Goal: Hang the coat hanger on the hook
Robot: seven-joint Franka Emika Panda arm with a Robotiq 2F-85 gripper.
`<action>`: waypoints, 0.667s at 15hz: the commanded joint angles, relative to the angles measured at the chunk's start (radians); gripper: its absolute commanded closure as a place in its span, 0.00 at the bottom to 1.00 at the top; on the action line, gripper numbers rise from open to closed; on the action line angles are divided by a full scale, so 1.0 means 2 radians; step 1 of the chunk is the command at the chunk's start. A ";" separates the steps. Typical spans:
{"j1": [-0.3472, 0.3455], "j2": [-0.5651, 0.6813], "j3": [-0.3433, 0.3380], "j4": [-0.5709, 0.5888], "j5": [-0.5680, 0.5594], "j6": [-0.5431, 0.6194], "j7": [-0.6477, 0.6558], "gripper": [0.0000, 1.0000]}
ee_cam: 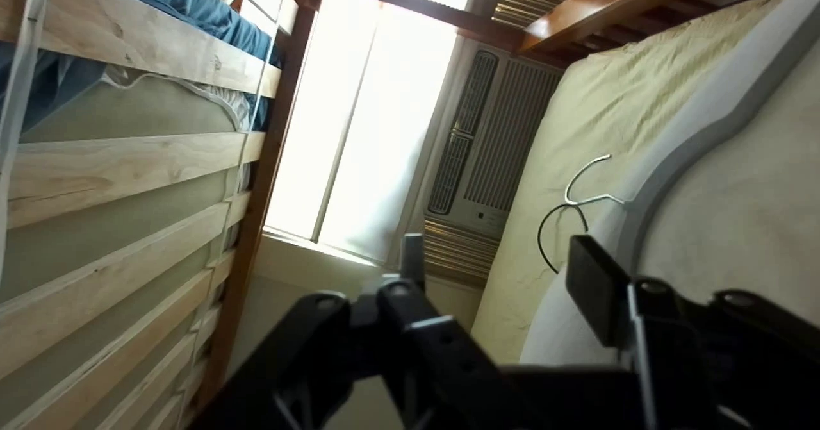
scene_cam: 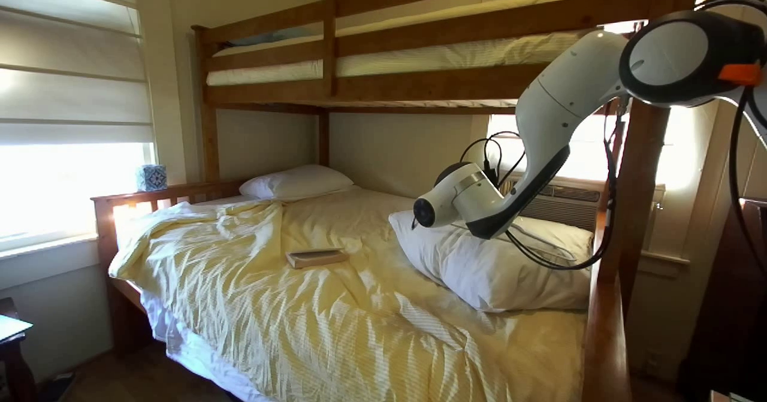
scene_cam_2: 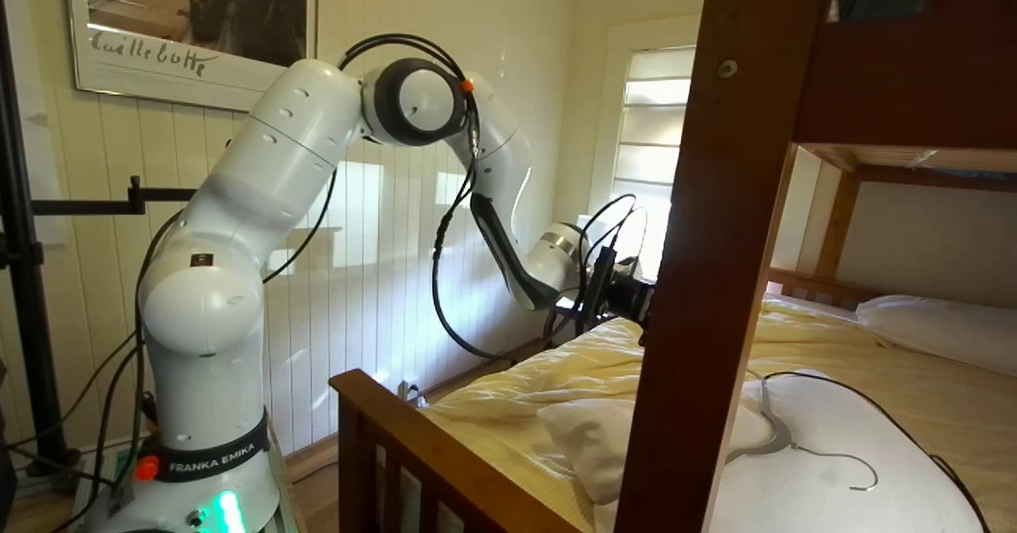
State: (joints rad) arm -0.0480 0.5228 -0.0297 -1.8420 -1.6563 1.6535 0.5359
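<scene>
Two dark fingers [ee_cam: 596, 289] reach into the bottom of the wrist view, and they belong to one gripper [ee_cam: 503, 273] spread wide, with a broad gap between its tips and nothing held in it. (In an exterior view an upright wooden post [scene_cam_2: 715, 247] hides part of it, so the wrist picture tells more.) One coat hanger [scene_cam_2: 782, 434] lies on a white pillow [scene_cam_2: 826, 414], grey in the body, with a single thin wire hook, well apart from the gripper. One dark cable [ee_cam: 540, 232] loops near that wire hook.

At least two pillows show on the lower bunk: the one already named and a second pillow [scene_cam: 296, 182] in the far corner. One shallow tan box [scene_cam: 314, 260], dark inside or on top (I cannot tell which), sits on one rumpled yellow blanket [scene_cam: 239, 288]. One blue patterned cube [scene_cam: 151, 177] stands at the bed's end. Overhead, one upper bunk [scene_cam: 455, 81] rests on at least four pale slats [ee_cam: 128, 167]. One air conditioner [ee_cam: 512, 135] and one framed picture [scene_cam_2: 191, 88] complete the count.
</scene>
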 commanded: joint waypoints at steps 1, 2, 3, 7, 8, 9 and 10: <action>-0.001 -0.046 0.029 -0.001 0.062 0.026 0.010 0.08; -0.001 -0.065 0.032 -0.002 0.083 0.027 0.008 0.02; 0.000 -0.081 0.034 0.001 0.105 0.021 0.008 0.00; -0.005 -0.130 0.018 0.018 0.186 0.004 0.009 0.00; -0.008 -0.140 0.013 0.021 0.203 0.002 0.013 0.00; -0.011 -0.147 0.007 0.024 0.218 0.001 0.022 0.00; 0.001 -0.133 0.006 0.021 0.186 0.007 0.011 0.00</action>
State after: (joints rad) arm -0.0591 0.2561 -0.0048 -1.8009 -1.2866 1.6660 0.5600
